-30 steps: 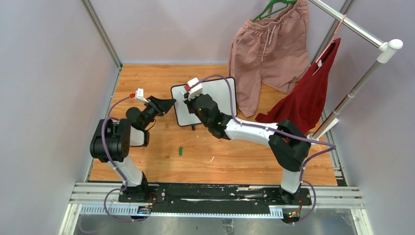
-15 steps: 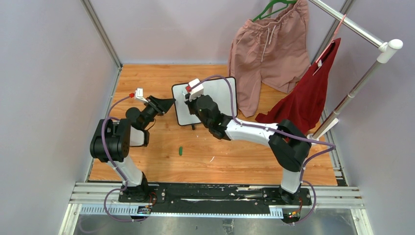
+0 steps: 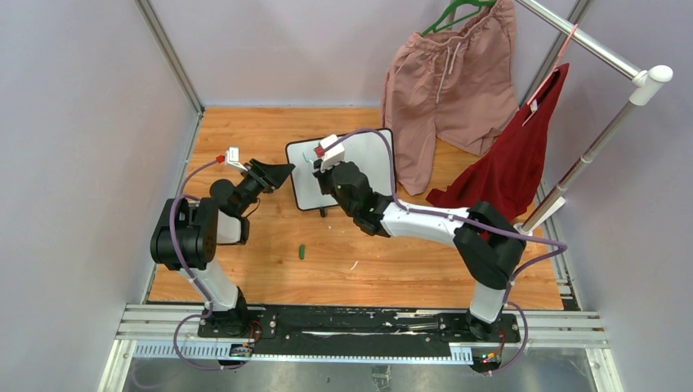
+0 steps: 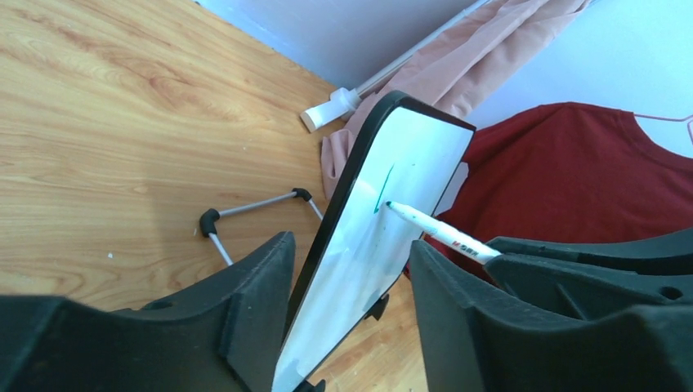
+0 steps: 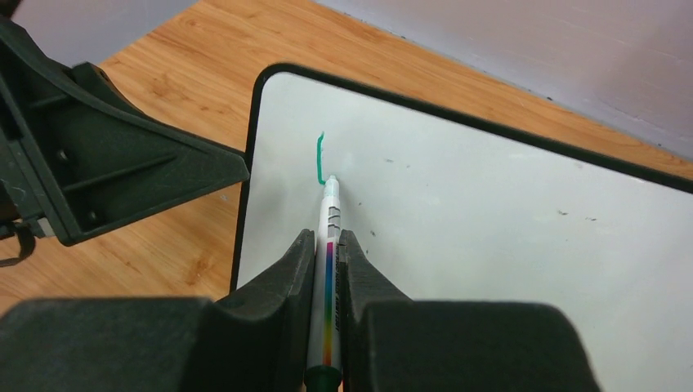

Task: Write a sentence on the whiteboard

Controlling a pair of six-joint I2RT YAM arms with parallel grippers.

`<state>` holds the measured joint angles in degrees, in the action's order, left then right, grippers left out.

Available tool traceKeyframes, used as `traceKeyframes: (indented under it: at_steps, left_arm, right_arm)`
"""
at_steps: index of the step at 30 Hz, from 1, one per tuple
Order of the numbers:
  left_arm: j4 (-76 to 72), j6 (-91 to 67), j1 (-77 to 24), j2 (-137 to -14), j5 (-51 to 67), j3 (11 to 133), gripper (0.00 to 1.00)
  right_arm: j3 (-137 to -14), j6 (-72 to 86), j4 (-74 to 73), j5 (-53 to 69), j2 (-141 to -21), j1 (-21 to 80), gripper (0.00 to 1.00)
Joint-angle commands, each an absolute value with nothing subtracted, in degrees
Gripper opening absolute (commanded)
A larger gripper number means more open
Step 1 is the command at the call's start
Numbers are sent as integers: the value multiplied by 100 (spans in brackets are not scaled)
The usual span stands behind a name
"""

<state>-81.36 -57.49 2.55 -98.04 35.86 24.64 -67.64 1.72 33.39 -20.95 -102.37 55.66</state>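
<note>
Top external view: on the desk (image 3: 245,131), the whiteboard (image 3: 372,163) stands propped near the middle. Its left edge sits between the released jaws of the left pincer (image 3: 278,173), which straddle it without clamping. Your right pincer (image 5: 327,237) is clenched on the marker (image 5: 331,200), whose tip rests on the board beside one short green stroke (image 5: 319,159) of the sentence. Expect the unclamped board to tilt or skid under tip pressure, distorting the letter. Since a second ago, the right arm has shifted slightly rightward.

From above, the right arm (image 3: 425,216) hides part of the whiteboard (image 3: 372,159) but not its green stroke (image 5: 318,159)
</note>
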Motion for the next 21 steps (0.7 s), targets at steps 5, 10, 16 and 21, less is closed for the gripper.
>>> traceKeyframes:
  at_steps: [5, 10, 16, 21]
  left_arm:
    - [-8102, -5504, 297, -9889, 3609, 2454, 63]
    - [-8180, -5546, 290, -10047, 3620, 2446, 60]
    - [-8554, -5751, 293, -10223, 3675, 2443, 51]
    - [-8594, -5753, 290, -10245, 3693, 2448, 42]
  right_arm:
    - [-6640, 409, 3608, -1886, -9580, 5487, 0]
    - [-6632, 408, 3612, -1854, -9487, 5488, 0]
    - [-6816, 309, 3449, -2040, -9730, 5467, 0]
    - [-6912, 316, 3394, -2123, -9888, 5453, 0]
